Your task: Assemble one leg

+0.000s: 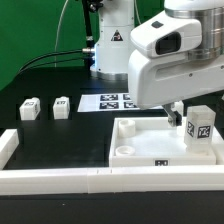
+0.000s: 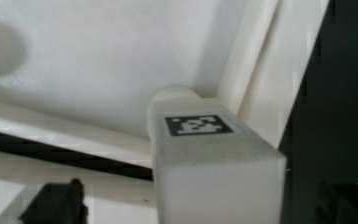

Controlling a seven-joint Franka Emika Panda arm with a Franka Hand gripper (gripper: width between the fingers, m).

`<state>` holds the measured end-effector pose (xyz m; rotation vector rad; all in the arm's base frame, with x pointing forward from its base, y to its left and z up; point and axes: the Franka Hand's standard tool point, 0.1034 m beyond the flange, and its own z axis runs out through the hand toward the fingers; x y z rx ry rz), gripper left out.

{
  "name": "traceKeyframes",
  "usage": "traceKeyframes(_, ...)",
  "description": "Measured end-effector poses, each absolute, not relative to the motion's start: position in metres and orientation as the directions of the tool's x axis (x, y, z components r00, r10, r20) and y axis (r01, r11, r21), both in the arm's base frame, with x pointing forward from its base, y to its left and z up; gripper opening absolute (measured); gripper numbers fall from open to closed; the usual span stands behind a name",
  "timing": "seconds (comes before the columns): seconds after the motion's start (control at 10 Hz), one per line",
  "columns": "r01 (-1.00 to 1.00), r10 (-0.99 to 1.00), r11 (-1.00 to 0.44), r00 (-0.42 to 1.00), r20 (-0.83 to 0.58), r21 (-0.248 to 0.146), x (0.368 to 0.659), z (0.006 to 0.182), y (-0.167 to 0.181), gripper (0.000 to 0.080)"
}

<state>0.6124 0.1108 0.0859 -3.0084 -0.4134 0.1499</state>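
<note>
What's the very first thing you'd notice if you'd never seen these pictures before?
The big white robot arm fills the top of the exterior view's right. Right under it, the leg, a small white block with a black-and-white tag, is upright at the tray piece's end on that side. Two more tagged blocks sit on the black table at the exterior view's left.

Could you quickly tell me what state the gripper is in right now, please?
Gripper: open, with the leg between its spread fingers; nothing is clamped or held.
</note>
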Motion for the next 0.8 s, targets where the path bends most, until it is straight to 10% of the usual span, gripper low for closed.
traceKeyframes(0.3, 0.263, 0.273, -0.958, 0.958, -0.084, -0.113, 0.6124, 0.0859, 0.1108, 0.0470)
traceKeyframes(0.4, 0.263, 0.273, -0.958, 0.958, -0.084, -0.113, 0.6124, 0.0859, 0.1108, 0.0287)
traceKeyframes(0.8, 0.236, 0.246, -0.965, 0.965, -0.087, -0.112, 0.6123, 0.0859, 0.1110, 0.0292)
